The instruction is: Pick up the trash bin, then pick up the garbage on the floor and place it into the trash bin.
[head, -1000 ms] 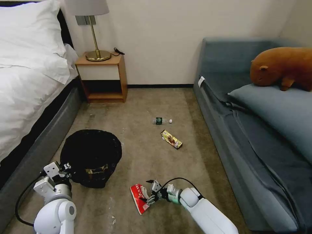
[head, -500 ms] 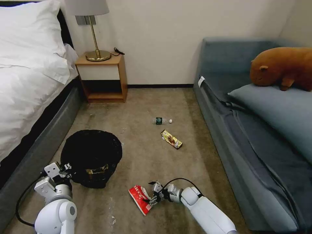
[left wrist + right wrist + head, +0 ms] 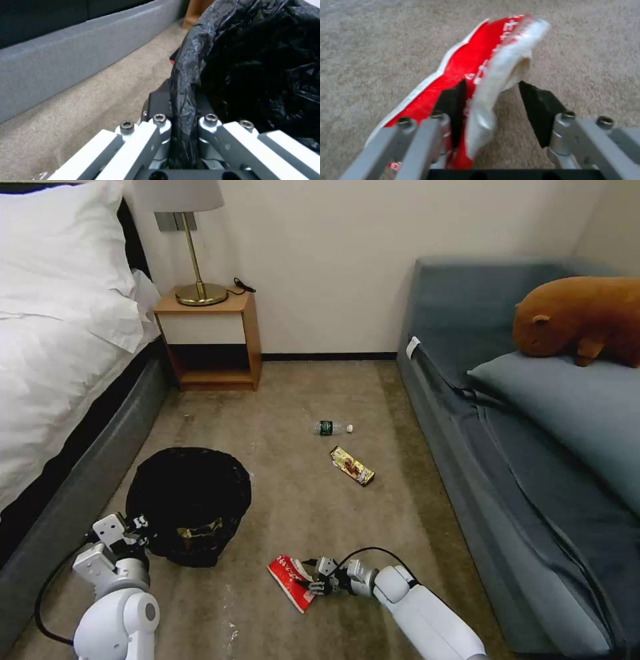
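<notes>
Red-and-white packet (image 3: 291,573) lies on the tan carpet floor (image 3: 320,500), with the right gripper (image 3: 312,584) low over its near end. In the right wrist view the jaws stand apart, and the packet's (image 3: 486,82) folded-up white edge rises between the two black pads (image 3: 538,110): one pad sits against the red face, while the other stands clear of the white fold with carpet (image 3: 586,62) showing in the gap. The pads do not pinch the packet.

Beyond the right gripper's jaws, farther out on the floor, lie a gold-brown snack wrapper (image 3: 352,466) and, just past it, a small clear bottle with a green label (image 3: 331,428); both are well apart from the packet.

Off to the left, the trash bin (image 3: 190,505) sits on the carpet near the grey bed base (image 3: 80,487), its black bag draped over the rim and something brown and gold visible low inside. The left gripper (image 3: 130,533) is at the bin's near rim; in the left wrist view its jaws are drawn together on a crinkled fold of the black bag (image 3: 186,82) at the rim, the plastic squeezed between the pads.
</notes>
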Tool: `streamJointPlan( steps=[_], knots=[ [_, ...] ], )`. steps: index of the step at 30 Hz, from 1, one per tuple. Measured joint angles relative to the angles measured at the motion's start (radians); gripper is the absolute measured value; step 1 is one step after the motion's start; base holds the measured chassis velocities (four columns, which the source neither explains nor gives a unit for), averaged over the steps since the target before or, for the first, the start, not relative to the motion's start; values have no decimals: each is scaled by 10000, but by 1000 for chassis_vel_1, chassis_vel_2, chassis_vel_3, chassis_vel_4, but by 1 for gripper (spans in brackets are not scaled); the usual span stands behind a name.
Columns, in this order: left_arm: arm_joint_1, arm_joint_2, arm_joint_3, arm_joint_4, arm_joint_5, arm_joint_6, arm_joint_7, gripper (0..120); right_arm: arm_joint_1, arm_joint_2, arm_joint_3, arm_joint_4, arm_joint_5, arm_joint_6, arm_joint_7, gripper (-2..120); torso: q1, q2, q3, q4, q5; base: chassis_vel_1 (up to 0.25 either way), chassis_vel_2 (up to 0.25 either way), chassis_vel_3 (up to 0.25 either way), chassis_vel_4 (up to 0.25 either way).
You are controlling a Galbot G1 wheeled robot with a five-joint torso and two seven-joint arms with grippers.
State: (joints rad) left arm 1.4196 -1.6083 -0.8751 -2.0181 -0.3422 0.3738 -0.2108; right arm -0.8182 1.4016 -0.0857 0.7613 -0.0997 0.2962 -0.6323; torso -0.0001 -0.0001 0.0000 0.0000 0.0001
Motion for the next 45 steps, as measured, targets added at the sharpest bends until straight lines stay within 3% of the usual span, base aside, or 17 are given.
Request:
streamJointPlan(
  steps=[12,32,45],
  knots=[
    [-99,1,2,118,-1,-11,4,4,-134,-30,110,46,6,64,30,0,0,1,0,0,0,0,0,0,0],
    [-25,2,-14,179,-32,-81,44,4,-358,-80,318,275,83,406,-69,0,0,0,0,-1,-2,0,0,0,0],
    [-41,2,-21,179,-57,-83,50,4,408,-255,923,1766,1359,273,218,0,0,0,0,0,-1,0,0,0,0]
  ],
)
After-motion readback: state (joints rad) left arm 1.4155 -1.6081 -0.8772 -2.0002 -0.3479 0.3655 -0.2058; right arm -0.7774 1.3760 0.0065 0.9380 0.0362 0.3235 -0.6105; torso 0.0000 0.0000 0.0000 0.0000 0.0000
